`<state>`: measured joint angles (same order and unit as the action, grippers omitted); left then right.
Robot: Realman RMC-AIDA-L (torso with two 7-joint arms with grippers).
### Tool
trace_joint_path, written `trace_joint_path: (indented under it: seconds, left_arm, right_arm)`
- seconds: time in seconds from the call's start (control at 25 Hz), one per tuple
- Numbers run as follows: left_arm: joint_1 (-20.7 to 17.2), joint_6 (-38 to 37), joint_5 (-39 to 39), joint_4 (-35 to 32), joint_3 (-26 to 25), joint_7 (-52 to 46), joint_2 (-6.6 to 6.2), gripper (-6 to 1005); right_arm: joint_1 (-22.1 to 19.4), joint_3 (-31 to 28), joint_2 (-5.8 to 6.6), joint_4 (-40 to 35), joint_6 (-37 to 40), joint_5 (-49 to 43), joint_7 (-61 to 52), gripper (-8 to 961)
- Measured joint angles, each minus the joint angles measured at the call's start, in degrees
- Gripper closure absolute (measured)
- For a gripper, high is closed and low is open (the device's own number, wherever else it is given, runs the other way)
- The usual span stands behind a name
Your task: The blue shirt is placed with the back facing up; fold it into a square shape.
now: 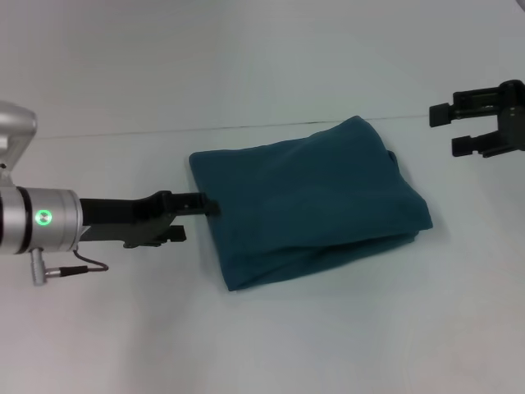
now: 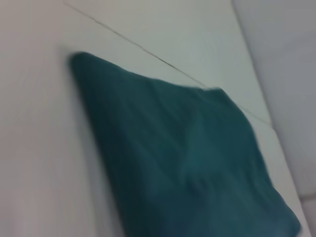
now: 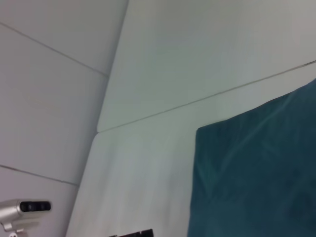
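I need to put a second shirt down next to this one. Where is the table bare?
The white table is bare in front of the blue shirt, behind it up to the seam, and between it and the raised right end effector. The shirt's left edge is crowded: the left end effector sits against it.

The blue shirt [image 1: 308, 201] is a dark teal-blue, plain, without any print or pattern on the side that shows. The table [image 1: 262, 345] under it is pale grey-white with one thin dark line across its far part. The left gripper [image 1: 209, 205] is black, on a silver arm with a small green light. The right gripper [image 1: 447, 127] is black also.
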<state>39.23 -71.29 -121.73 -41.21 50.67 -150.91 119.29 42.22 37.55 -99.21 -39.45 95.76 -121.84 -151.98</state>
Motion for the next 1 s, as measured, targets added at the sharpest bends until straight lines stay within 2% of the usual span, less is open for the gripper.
trace_joint_path:
  seconds: [0.4,0.72,1.0]
  left_arm:
    - [3.1,5.0,0.0,6.3,0.7,-0.7,0.41,110]
    - [4.9,8.5,0.0,8.6,5.5,-2.0,0.75,111]
    - [5.7,11.5,0.0,10.5,6.3,-4.4,0.90,115]
  right_arm:
    - [0.7,-0.1,0.48,-0.6,-1.5,-6.1,-1.0,38]
    - [0.6,0.0,0.58,-0.6,-1.2,-6.2,-0.8,38]
    - [0.7,-0.2,0.60,-0.6,-1.0,-6.2,-0.8,39]
